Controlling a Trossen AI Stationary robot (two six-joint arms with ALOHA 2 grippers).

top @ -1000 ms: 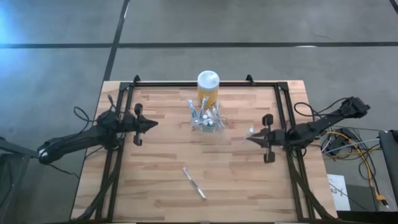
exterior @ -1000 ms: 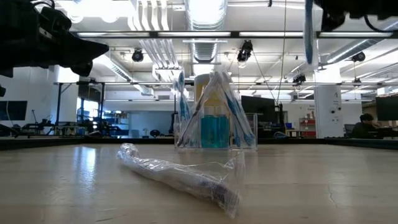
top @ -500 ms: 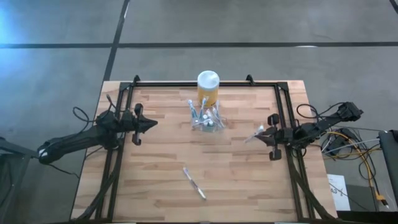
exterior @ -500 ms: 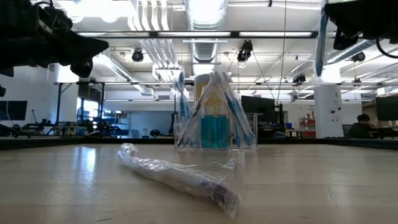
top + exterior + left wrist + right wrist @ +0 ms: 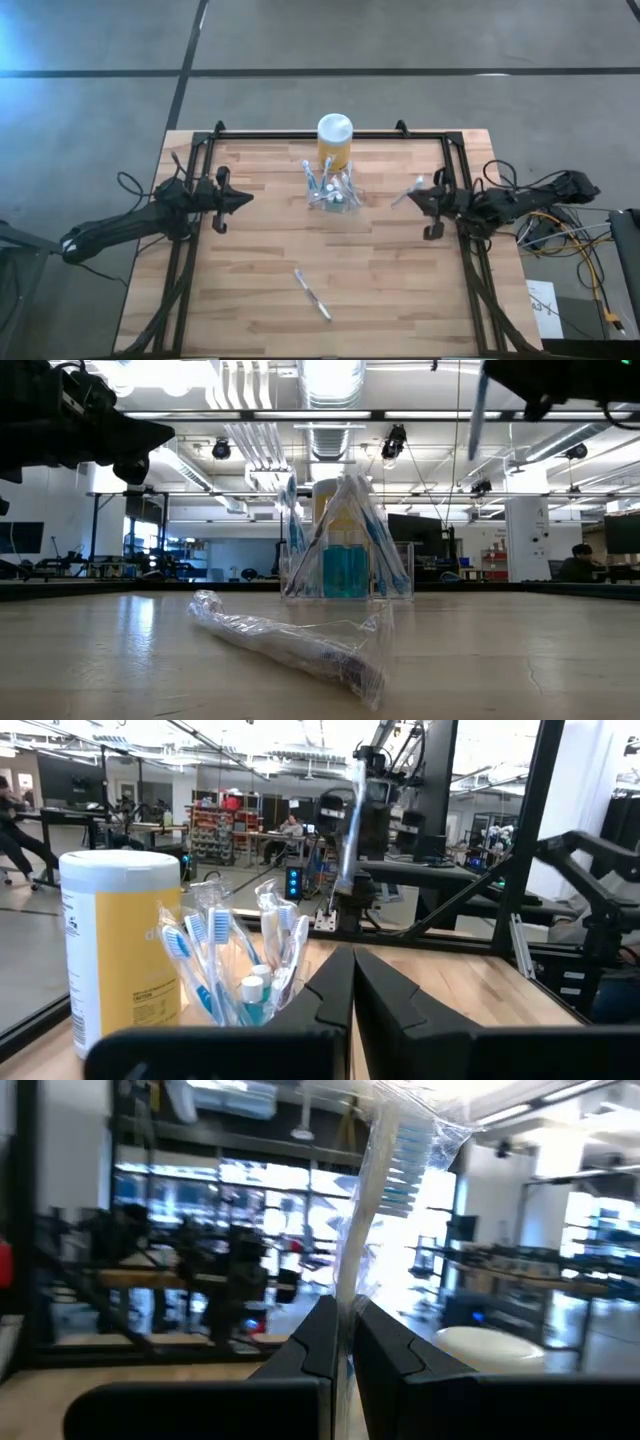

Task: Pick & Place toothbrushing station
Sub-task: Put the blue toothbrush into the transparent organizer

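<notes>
The toothbrushing station (image 5: 332, 194) is a clear holder with several wrapped toothbrushes standing in it, at the table's far middle; it also shows in the low view (image 5: 346, 568) and the left wrist view (image 5: 243, 982). My right gripper (image 5: 422, 197) is to its right, above the table, shut on a wrapped toothbrush (image 5: 408, 190). My left gripper (image 5: 246, 198) is shut and empty, to the left of the station. Another wrapped toothbrush (image 5: 312, 294) lies flat on the table nearer the front. My right gripper pinches the wrapped toothbrush's handle (image 5: 348, 1295) between its two fingers, through the clear wrapper. The brush runs on past the fingertips, with its blue bristle head (image 5: 400, 1175) at the far end. It is lifted clear of the table (image 5: 476, 415).
A yellow jar with a white lid (image 5: 335, 140) stands right behind the station. A black frame (image 5: 452, 160) runs along the table's far, left and right sides. Bare wood lies between the station and the loose toothbrush (image 5: 290, 645).
My right gripper has gone toward the table's far edge with the wrapped toothbrush, after a short drift toward the right edge. The brush has tipped in the hold and stays clear of the table.
</notes>
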